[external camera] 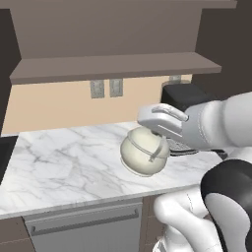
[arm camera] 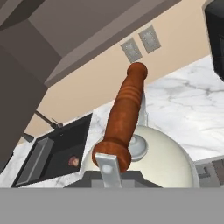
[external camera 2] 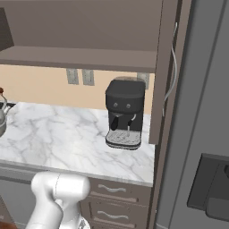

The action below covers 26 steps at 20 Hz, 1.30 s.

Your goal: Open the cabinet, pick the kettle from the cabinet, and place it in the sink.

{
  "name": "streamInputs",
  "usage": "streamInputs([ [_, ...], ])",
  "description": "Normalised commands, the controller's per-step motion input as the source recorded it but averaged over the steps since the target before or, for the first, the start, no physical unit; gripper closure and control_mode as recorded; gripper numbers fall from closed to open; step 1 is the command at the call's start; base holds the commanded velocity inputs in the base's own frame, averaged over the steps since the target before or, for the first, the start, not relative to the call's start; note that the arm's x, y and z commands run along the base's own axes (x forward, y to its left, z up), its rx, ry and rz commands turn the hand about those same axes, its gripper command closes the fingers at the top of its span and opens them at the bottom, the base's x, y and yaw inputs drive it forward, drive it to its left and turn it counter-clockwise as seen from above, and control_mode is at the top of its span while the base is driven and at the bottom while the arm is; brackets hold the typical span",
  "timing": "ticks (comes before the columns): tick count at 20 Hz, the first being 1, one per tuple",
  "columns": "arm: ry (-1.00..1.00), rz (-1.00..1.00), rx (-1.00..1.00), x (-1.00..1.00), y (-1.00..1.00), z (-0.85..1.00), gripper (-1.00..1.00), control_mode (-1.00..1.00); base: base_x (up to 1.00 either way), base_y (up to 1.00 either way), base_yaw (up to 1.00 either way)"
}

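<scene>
Kettle (external camera: 142, 155) held above marble counter (external camera: 59, 167); hand (arm camera: 114, 168) clamped on its handle.

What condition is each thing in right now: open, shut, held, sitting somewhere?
Kettle: held by its handle, in the air above the counter.
End effector: shut on the kettle.
Cabinet: door open.
Sink: kettle not in it yet.
Coffee machine: standing on the counter.
</scene>
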Motion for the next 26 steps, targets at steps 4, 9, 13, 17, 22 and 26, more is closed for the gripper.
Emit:
streamInputs([
  [4, 0.05, 0.02, 0.0, -0.44, -0.26, 0.02, 1.0, -1.0, 0.0, 0.0, 0.0],
  [9, 0.05, 0.01, 0.0, -0.43, -0.23, 0.0, 1.0, -1.0, 0.0, 0.0, 0.0],
  [13, 0.04, 0.0, 0.0, -0.5, -0.15, 0.0, 1.0, -1.0, 0.0, 0.0, 0.0],
  [17, 0.05, 0.0, 0.0, -0.59, -0.12, 0.0, 1.0, -1.0, 0.0, 0.0, 0.0],
  [22, 0.05, 0.0, 0.0, -0.53, -0.1, -0.02, 1.0, -1.0, 0.0, 0.0, 0.0],
  [26, 0.04, 0.0, 0.0, -0.38, -0.07, -0.02, 1.0, -1.0, 0.0, 0.0, 0.0],
])
